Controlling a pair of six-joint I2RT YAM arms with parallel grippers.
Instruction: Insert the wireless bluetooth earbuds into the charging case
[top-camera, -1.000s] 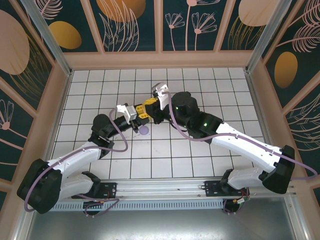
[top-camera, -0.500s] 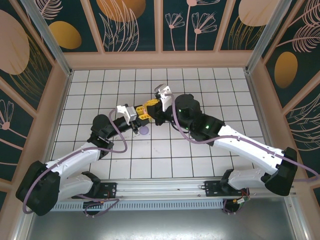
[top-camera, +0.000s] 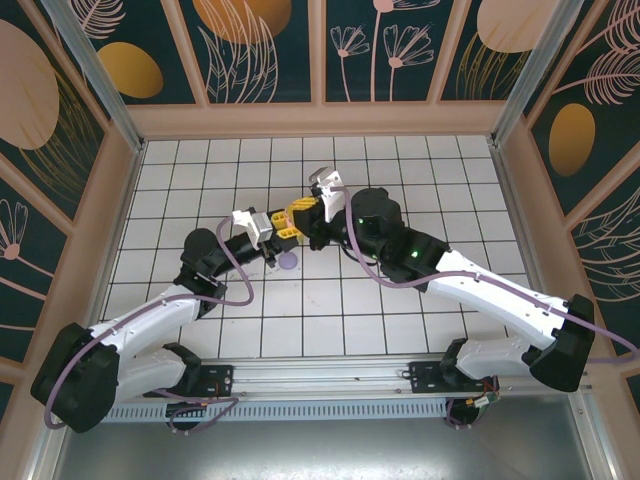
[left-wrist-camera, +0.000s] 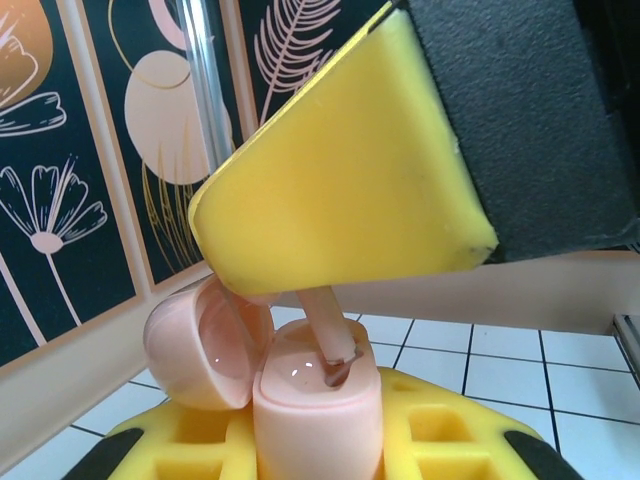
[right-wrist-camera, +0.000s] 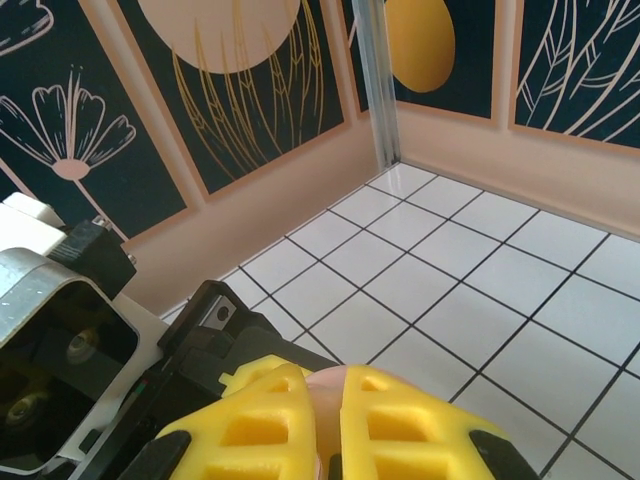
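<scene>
right gripper (right-wrist-camera: 326, 402) pinches pink earbud (left-wrist-camera: 326, 322), stem tip at socket of case (left-wrist-camera: 315, 405), lower centre, clamped by left gripper (left-wrist-camera: 316, 452). Stem looks tilted: pushing could jam it or slip the case.

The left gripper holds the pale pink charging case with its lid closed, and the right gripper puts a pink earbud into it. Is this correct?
The lid is not closed: it stands open beside the charging case, as the left wrist view shows. The left gripper holds the case and the right gripper puts the pink earbud into it.
</scene>
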